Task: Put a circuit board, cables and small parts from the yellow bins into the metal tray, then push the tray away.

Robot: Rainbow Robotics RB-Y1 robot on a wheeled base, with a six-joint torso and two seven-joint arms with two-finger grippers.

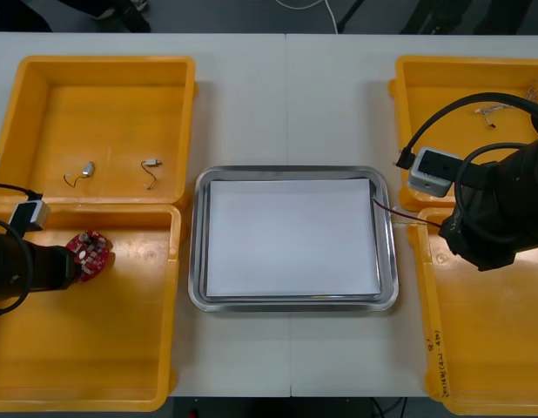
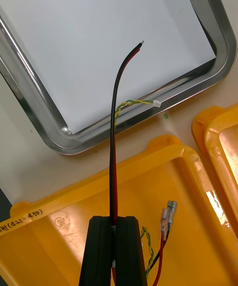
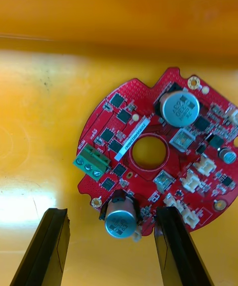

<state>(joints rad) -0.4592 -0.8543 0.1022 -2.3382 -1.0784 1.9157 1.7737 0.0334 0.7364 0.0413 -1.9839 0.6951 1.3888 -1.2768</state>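
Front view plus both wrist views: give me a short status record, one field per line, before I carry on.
left hand: open, at the edge of the circuit board
circuit board: red, round, lying in the near left bin
right hand: shut on a red and black cable, above the near right bin
cable: free end reaches over the tray at its right rim
tray: white inside, nothing lying in it
far left bin: two small metal parts
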